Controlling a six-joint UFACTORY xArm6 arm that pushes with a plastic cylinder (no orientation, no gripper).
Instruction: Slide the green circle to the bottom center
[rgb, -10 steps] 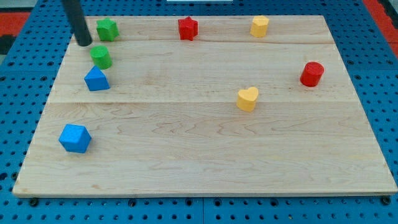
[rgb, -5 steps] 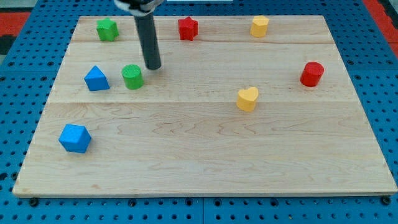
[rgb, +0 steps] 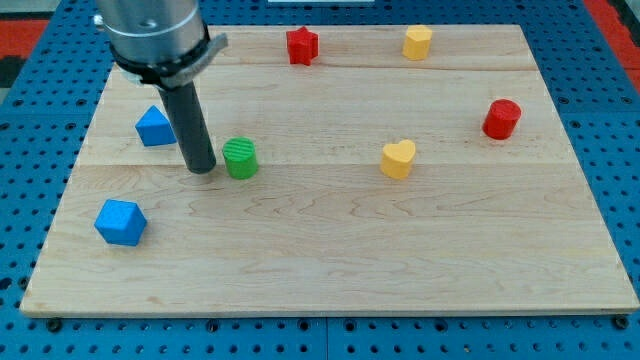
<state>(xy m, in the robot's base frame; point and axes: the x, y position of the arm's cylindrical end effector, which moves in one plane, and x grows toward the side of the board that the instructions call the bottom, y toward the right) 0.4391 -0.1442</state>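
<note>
my tip (rgb: 201, 168) sits on the counter (rgb: 330, 270) just left of the green circle (rgb: 239, 158), very close or touching. the circle lies left of centre, about halfway up. a blue triangle (rgb: 154, 127) is up-left of the rod, a blue cube (rgb: 121, 222) near the lower left. red star (rgb: 301, 45) and yellow block (rgb: 417, 42) line the top; yellow heart (rgb: 398, 159) mid-right, red cylinder (rgb: 501, 119) far right. no gripper or containers here
</note>
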